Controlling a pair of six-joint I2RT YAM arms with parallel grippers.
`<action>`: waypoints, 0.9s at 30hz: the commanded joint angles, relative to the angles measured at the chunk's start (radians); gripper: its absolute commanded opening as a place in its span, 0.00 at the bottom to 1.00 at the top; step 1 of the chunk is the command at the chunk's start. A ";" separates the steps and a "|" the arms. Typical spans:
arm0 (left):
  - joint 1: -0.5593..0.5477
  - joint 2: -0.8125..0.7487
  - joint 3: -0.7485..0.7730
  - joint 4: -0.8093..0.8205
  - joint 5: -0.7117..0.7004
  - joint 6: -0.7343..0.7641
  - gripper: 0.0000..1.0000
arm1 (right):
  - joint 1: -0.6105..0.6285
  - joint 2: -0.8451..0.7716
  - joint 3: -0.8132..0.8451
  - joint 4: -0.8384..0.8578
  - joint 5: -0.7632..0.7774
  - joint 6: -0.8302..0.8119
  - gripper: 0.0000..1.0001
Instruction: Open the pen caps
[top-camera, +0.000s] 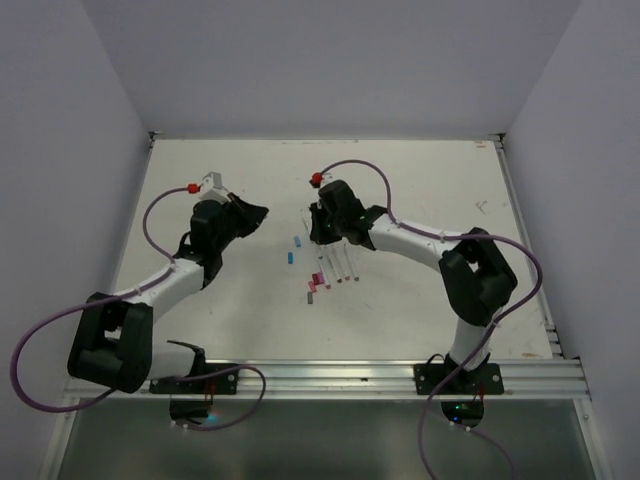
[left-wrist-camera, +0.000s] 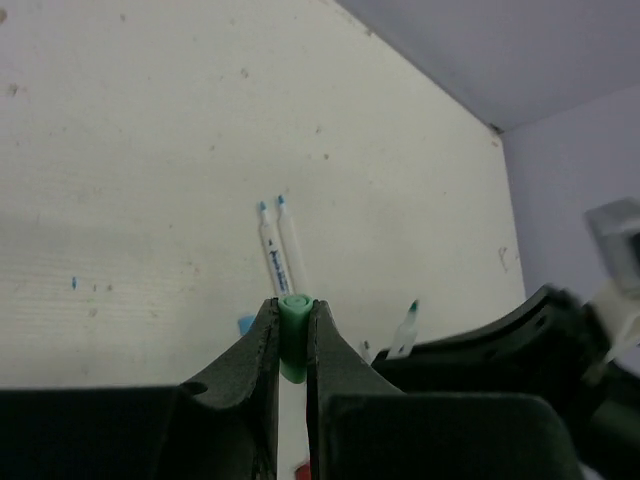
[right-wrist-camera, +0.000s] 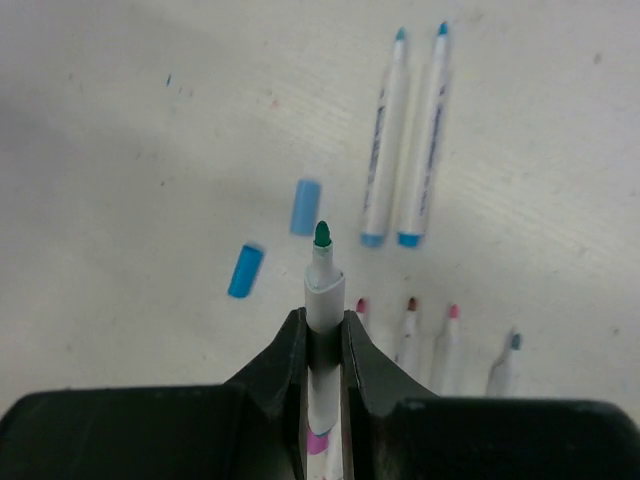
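On the left, the left gripper (left-wrist-camera: 293, 308) hangs above the table (top-camera: 420, 180), its jaws narrowed onto a green pen cap (left-wrist-camera: 295, 335). The cap stands upright between the fingers, with only its top end showing above them. It is off its pen, so the pulling apart looks done, and what is left of this step is probably setting both halves down.

The cap is best lowered onto bare table on the left side of the darker blue cap (right-wrist-camera: 245, 270) and the paler blue cap (right-wrist-camera: 306, 207), which lie between the arms. It should be let go low, since so short a cylinder is likely to roll. The pink caps (top-camera: 311, 293) lie just nearer than those two.

To the right, the right gripper (right-wrist-camera: 323, 325) is clamped narrowly round the white barrel (right-wrist-camera: 323, 290), with its green tip (right-wrist-camera: 323, 235) bare and pointing away from the wrist. That pen should be laid parallel beside the uncapped pens (right-wrist-camera: 405, 140) without nudging them. The tip should be kept off the table until release.
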 joint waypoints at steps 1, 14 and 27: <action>-0.007 0.046 -0.063 -0.012 0.083 0.118 0.00 | -0.074 0.016 0.096 -0.039 -0.002 -0.066 0.00; -0.016 0.285 -0.134 0.215 0.251 0.069 0.13 | -0.172 0.298 0.402 -0.150 -0.057 -0.158 0.00; -0.027 0.333 -0.130 0.218 0.232 0.067 0.40 | -0.195 0.400 0.455 -0.139 -0.094 -0.145 0.11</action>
